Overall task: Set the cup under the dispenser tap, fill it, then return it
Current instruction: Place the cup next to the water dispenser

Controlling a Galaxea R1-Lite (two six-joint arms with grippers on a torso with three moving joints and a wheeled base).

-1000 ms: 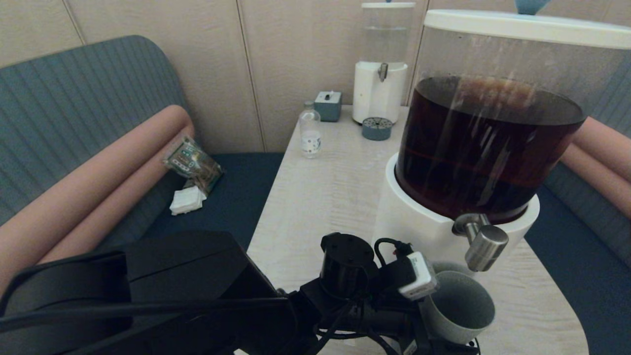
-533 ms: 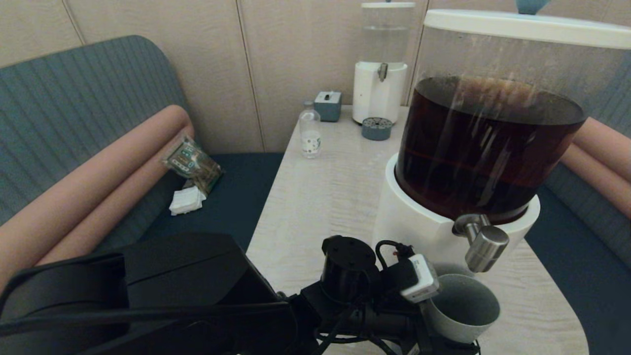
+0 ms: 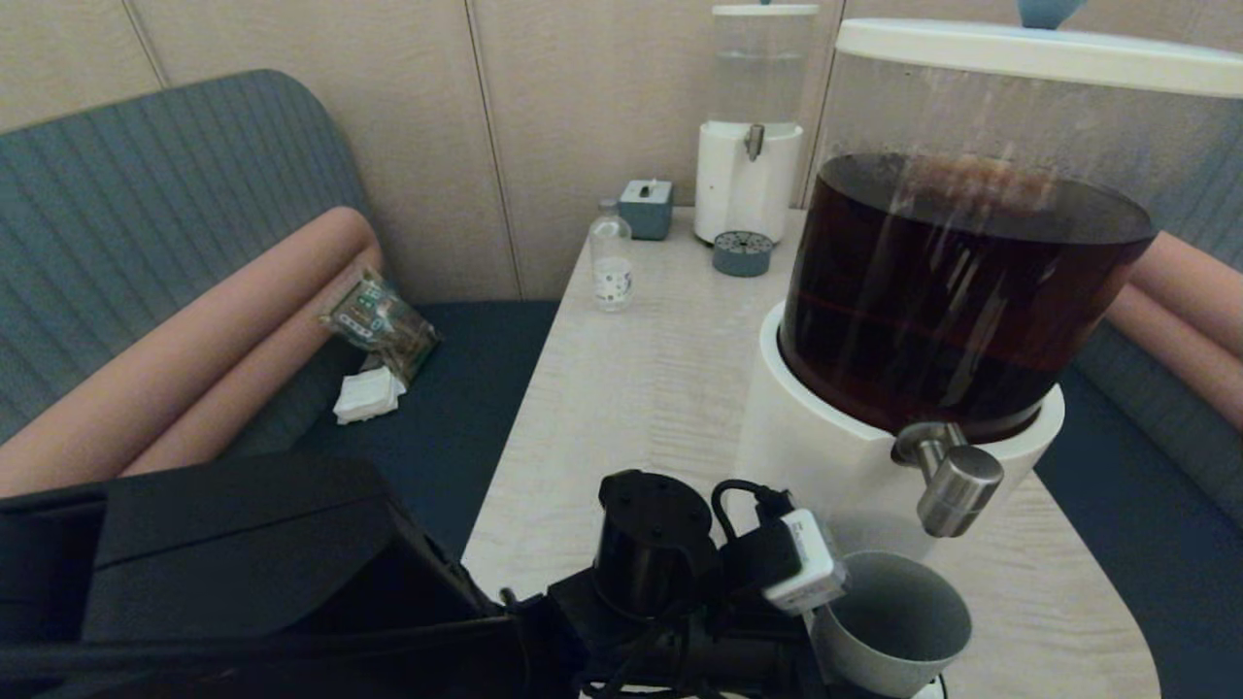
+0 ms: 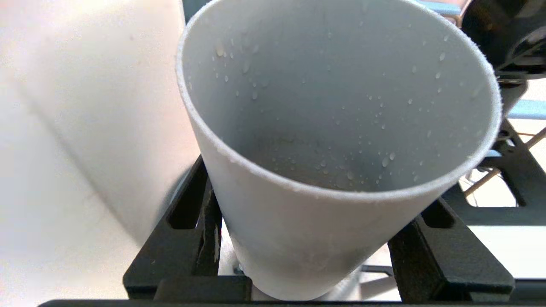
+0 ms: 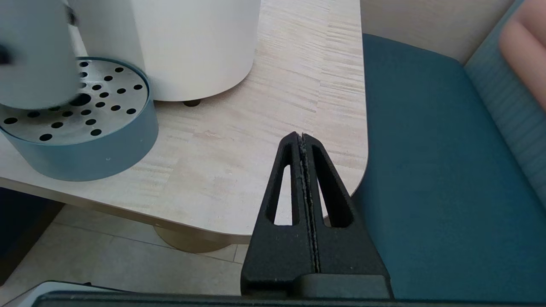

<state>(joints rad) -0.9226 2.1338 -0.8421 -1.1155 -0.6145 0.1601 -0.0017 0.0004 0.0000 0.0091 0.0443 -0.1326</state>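
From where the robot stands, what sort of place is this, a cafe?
Probably a cafe-style or lounge booth: a padded bench seat wraps a pale wooden table, which carries a big drink dispenser of dark liquid and a smaller one by the wall.

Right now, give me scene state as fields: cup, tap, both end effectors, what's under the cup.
cup: grey cup held upright, only droplets inside, no fill visible
tap: steel dispenser tap above and just beyond the cup rim, no flow seen
left end effector: left end effector shut on the cup's lower body
right end effector: right end effector shut, holding nothing, off the table's near right edge
under cup: blue perforated drip tray; contact cannot be told
dispenser: dark liquid, white base
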